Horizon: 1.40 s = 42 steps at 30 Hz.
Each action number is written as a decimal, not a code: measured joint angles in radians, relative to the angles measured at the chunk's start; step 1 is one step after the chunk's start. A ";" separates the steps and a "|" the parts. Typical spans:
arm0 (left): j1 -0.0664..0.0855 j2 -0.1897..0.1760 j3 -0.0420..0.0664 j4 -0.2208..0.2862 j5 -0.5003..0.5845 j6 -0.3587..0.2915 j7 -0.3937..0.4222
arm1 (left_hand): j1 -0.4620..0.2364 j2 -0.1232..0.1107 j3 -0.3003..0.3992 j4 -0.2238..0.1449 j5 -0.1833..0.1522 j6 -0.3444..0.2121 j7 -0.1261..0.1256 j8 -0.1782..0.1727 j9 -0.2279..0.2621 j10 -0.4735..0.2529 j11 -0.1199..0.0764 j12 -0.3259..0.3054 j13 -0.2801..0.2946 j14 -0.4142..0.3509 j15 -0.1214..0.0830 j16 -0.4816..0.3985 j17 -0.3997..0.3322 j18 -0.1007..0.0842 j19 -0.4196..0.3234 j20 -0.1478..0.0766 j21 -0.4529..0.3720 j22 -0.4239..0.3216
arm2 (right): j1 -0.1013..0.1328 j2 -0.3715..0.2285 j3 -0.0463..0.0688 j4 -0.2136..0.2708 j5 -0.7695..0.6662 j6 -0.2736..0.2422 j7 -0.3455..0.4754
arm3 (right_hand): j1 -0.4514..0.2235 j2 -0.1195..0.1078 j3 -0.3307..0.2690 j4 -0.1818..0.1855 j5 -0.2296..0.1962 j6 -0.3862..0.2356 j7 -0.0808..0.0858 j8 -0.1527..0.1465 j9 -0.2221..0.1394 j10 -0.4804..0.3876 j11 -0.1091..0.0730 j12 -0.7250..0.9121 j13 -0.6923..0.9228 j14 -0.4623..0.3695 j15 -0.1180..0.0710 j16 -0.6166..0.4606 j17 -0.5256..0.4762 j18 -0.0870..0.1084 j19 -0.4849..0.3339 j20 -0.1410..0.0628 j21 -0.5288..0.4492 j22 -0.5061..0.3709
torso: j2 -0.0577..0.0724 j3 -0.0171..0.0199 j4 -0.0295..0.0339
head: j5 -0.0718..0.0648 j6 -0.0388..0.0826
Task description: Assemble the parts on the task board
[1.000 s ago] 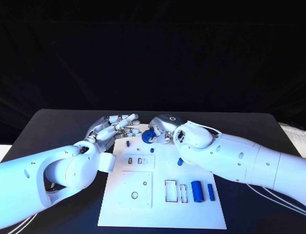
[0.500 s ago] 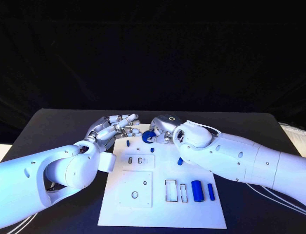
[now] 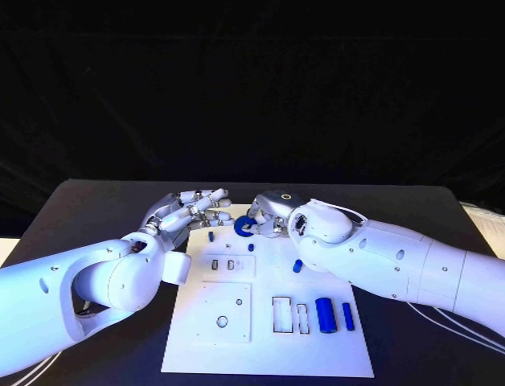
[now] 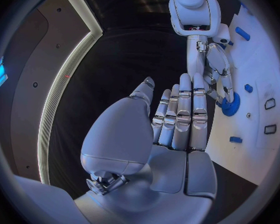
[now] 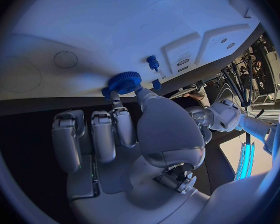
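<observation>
At the far end of the task board (image 3: 264, 354), a blue gear (image 3: 244, 226) sits pinched in the right hand (image 3: 271, 211). Right wrist view: thumb and one fingertip close on the gear (image 5: 124, 81), other fingers curled in beside it. The gear is over the board's far edge; whether it touches the surface, cannot tell.

Left hand (image 3: 191, 211) lies just left of the gear, fingers stretched out side by side, holding nothing. Left wrist view shows those fingers (image 4: 185, 115) straight and close together, tips near the right hand (image 4: 216, 73) and the gear (image 4: 230, 104), no contact visible.

Small blue pegs stand near the gear: one (image 3: 211, 237) on its left, one (image 3: 252, 247) toward the near side. Another blue piece (image 3: 297, 266) lies partly under the right forearm. Two blue bars (image 3: 325, 315) lie at the board's near right, beside empty rectangular slots (image 3: 283, 314).

Against the picture one second back: gear has stayed in place with the right hand; left hand unchanged; parts on board as before.

Hidden: most of the right hand's fingers behind its wrist in head view; the board's left edge under the left arm.
</observation>
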 measured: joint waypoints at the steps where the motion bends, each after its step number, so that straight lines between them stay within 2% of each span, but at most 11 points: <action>1: 0.000 0.000 0.000 0.000 0.000 0.000 0.000 | 0.000 0.000 0.000 0.000 0.000 0.000 0.000 0.000 0.000 0.000 0.000 0.000 0.000 0.000 0.000 0.000 0.000 0.000 0.000 0.000 0.000 0.000 | -0.001 -0.005 0.000 0.004 0.001 -0.008 0.001 | 0.002 -0.007 -0.002 -0.002 0.000 -0.003 -0.003 0.000 0.000 0.000 0.000 0.000 0.000 0.000 0.000 0.000 0.000 0.000 0.000 0.000 0.000 0.000 | 0.000 0.0000 0.0000 | 0.000 0.001; 3: 0.000 0.000 0.000 -0.002 0.000 0.000 -0.001 | 0.000 0.000 0.000 0.000 0.000 0.000 0.000 0.000 0.000 0.000 0.000 -0.003 0.000 0.000 0.000 0.000 0.001 0.000 0.000 0.000 0.000 0.000 | -0.003 -0.018 0.001 0.015 0.005 -0.024 0.006 | 0.007 -0.017 -0.005 -0.005 -0.003 -0.007 0.002 0.000 0.000 0.000 0.000 0.000 0.000 0.000 0.000 0.000 0.000 0.000 0.000 0.000 0.000 0.000 | 0.000 0.0005 -0.0001 | -0.002 0.002; 7: 0.000 -0.002 0.000 -0.005 0.000 0.000 -0.003 | 0.000 0.000 0.000 0.000 0.000 0.000 0.000 0.000 0.000 0.000 0.000 -0.005 -0.001 0.000 0.000 0.000 0.001 0.000 0.000 0.000 0.000 -0.001 | -0.004 -0.067 0.016 0.048 0.043 -0.054 0.047 | 0.021 -0.031 -0.011 -0.011 -0.008 -0.016 0.003 0.000 0.000 0.000 0.000 0.000 0.000 0.000 0.000 0.000 0.000 0.000 0.000 0.000 0.000 0.000 | 0.000 0.0007 -0.0011 | -0.004 0.006; 12: 0.000 -0.006 0.000 -0.012 0.000 0.000 -0.004 | 0.000 0.000 0.000 0.000 0.000 0.000 0.000 0.000 0.000 0.000 0.000 -0.005 -0.001 0.000 0.000 -0.004 0.001 0.000 0.000 0.000 0.000 -0.001 | 0.007 -0.178 0.032 0.119 0.149 -0.064 0.140 | 0.047 -0.056 -0.017 -0.039 -0.002 -0.016 0.003 0.000 0.000 0.000 0.000 0.000 0.000 0.000 0.000 0.000 0.001 0.000 0.000 0.000 0.000 0.000 | -0.002 0.0007 -0.0055 | -0.004 0.010; 15: 0.000 -0.008 0.000 -0.015 0.000 0.000 -0.004 | 0.000 0.000 0.003 -0.002 0.000 0.000 0.000 0.000 0.000 0.000 0.000 -0.005 -0.001 -0.003 0.003 -0.004 0.002 0.000 0.000 0.000 0.000 -0.001 | 0.020 -0.249 0.037 0.153 0.223 -0.061 0.189 | 0.084 -0.049 -0.008 -0.067 0.009 -0.005 -0.003 0.000 0.002 0.000 0.000 0.000 0.000 0.000 0.000 0.000 0.001 0.000 0.000 0.000 0.000 0.000 | -0.005 0.0018 -0.0106 | -0.001 0.010; 17: 0.000 -0.008 0.000 -0.016 0.000 0.000 -0.004 | 0.000 0.000 0.003 -0.002 0.000 0.000 0.000 0.000 0.000 0.000 0.000 -0.005 -0.001 -0.003 0.003 -0.004 0.002 0.000 0.000 0.000 0.000 -0.001 | 0.027 -0.289 0.038 0.166 0.267 -0.057 0.213 | 0.127 -0.044 0.006 -0.098 0.018 0.003 -0.001 0.000 0.002 0.000 0.000 0.000 0.000 0.000 0.000 0.004 0.001 0.000 0.000 0.000 0.000 0.000 | -0.006 0.0028 -0.0145 | 0.000 0.011; 21: 0.000 -0.006 0.000 -0.018 0.000 0.001 -0.004 | 0.000 0.000 0.003 -0.002 0.000 0.000 0.000 0.000 0.000 0.000 0.000 -0.005 -0.001 -0.003 0.003 -0.004 0.002 0.000 0.000 0.000 0.000 -0.002 | 0.034 -0.356 0.040 0.161 0.352 -0.044 0.249 | 0.180 -0.052 0.026 -0.149 0.027 0.006 -0.004 0.000 0.002 0.000 0.000 0.000 0.000 0.000 0.000 0.004 0.001 0.000 0.000 0.000 0.000 0.000 | -0.010 0.0056 -0.0240 | -0.001 0.013; 25: 0.000 -0.004 0.000 -0.019 0.000 0.001 -0.004 | 0.000 0.000 0.003 -0.002 0.000 0.000 0.000 0.000 0.000 0.000 0.000 -0.005 -0.001 -0.003 0.003 -0.004 0.002 0.000 0.000 0.000 0.000 -0.002 | 0.031 -0.398 0.040 0.134 0.412 -0.031 0.272 | 0.195 -0.066 0.021 -0.173 0.026 0.006 -0.004 0.000 0.000 0.000 0.000 0.000 0.000 0.000 0.000 0.004 0.001 0.000 0.000 0.000 0.000 0.000 | -0.011 0.0085 -0.0300 | -0.006 0.014; 28: -0.001 -0.004 0.000 -0.020 0.000 0.002 -0.004 | 0.000 0.000 0.003 -0.002 0.000 0.000 0.000 0.000 0.000 0.000 0.000 -0.005 -0.001 -0.003 0.003 -0.004 0.002 0.000 0.000 0.000 0.000 -0.002 | 0.023 -0.412 0.040 0.114 0.441 -0.024 0.285 | 0.188 -0.073 0.016 -0.178 0.022 0.002 0.000 0.000 0.000 0.000 0.000 0.000 0.000 0.000 0.000 0.004 0.001 0.000 0.000 0.000 0.000 0.000 | -0.011 0.0105 -0.0316 | -0.010 0.014; 42: -0.004 -0.002 -0.001 -0.028 0.000 0.004 -0.004 | 0.004 0.004 0.003 -0.002 0.000 0.000 0.000 0.000 0.000 0.000 0.000 -0.005 -0.001 -0.003 0.003 -0.004 0.003 0.000 -0.004 0.004 0.000 -0.002 | -0.022 -0.407 0.040 0.069 0.472 -0.007 0.317 | 0.179 -0.082 0.008 -0.185 0.022 0.002 0.000 0.000 0.000 0.000 0.000 -0.003 0.000 0.000 0.000 0.004 0.000 0.000 0.000 0.000 0.000 -0.001 | -0.011 0.0105 -0.0296 | -0.013 0.009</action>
